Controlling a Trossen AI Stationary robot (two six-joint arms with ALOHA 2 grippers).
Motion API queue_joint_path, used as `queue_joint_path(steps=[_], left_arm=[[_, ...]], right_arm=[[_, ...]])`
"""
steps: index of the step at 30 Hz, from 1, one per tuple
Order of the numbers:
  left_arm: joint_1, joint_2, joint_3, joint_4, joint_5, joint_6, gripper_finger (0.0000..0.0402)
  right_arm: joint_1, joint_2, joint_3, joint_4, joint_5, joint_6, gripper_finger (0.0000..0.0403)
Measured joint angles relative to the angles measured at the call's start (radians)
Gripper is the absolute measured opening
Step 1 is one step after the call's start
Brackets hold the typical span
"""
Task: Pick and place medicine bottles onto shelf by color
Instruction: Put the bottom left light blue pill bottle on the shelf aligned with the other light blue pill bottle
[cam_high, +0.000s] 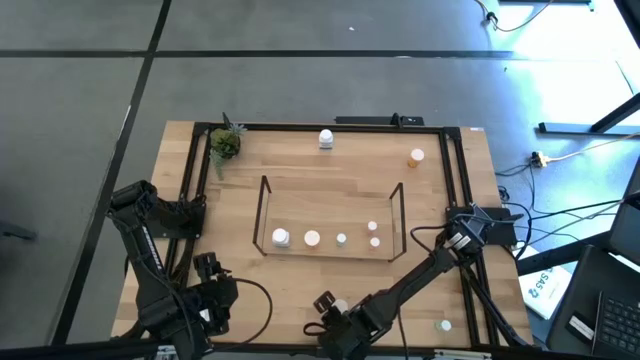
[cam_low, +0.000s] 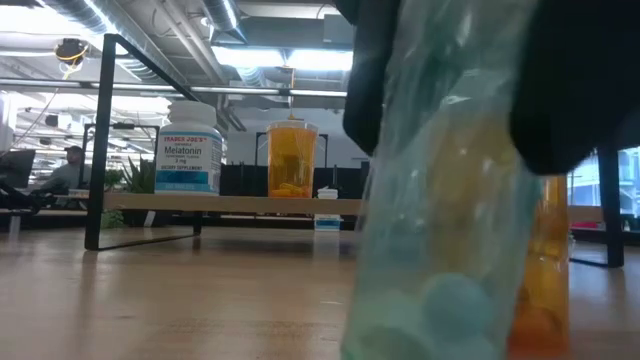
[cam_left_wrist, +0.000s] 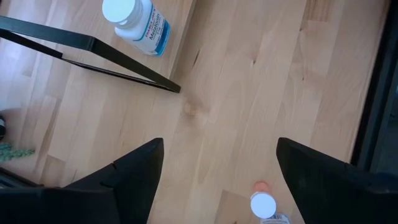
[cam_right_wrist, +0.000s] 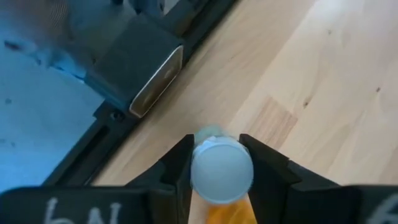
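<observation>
My right gripper (cam_high: 333, 308) is at the table's near edge, shut on a teal medicine bottle with a white cap (cam_right_wrist: 221, 171). In the low view this blurred teal bottle (cam_low: 440, 200) stands in front of an orange bottle (cam_low: 545, 270). The shelf (cam_high: 263, 215) stands mid-table, with several bottles along its near side, among them a white one (cam_low: 188, 150) and an orange one (cam_low: 291, 160). A white bottle (cam_high: 326, 138) and an orange one (cam_high: 416, 156) stand on the table beyond it. My left gripper (cam_left_wrist: 219, 149) hangs open above the near left of the table. My right gripper pinches the white cap (cam_right_wrist: 198, 173) of the teal bottle between its two fingers, one on each side. The fingers slant down from above, pointing toward the table's near edge. The bottle stands upright, its teal body (cam_right_wrist: 227, 211) below the cap.
A small potted plant (cam_high: 225, 143) sits at the far left corner. A black box (cam_right_wrist: 140, 68) is mounted on the black frame at the near edge, just beyond my right gripper. One more white-capped bottle (cam_left_wrist: 262, 205) stands below my left gripper, and another (cam_high: 443, 325) at the near right.
</observation>
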Motion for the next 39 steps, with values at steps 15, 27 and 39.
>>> queue_joint_path(steps=[15, 27, 39], left_arm=[[0.0, 0.0, 0.0, 0.0, 0.0, 0.026, 0.0306], [0.0, 0.0, 0.0, 0.0, 0.0, 0.026, 0.0306], [0.0, 0.0, 0.0, 0.0, -0.021, 0.028, 0.0306]], right_arm=[[-0.045, -0.002, 0.25, -0.234, 0.0, 0.326, 0.0116], [-0.153, -0.063, 0.455, -0.663, 0.14, 0.726, 0.0118], [-0.338, -0.086, 0.47, -0.882, 0.149, 0.764, 0.0118]])
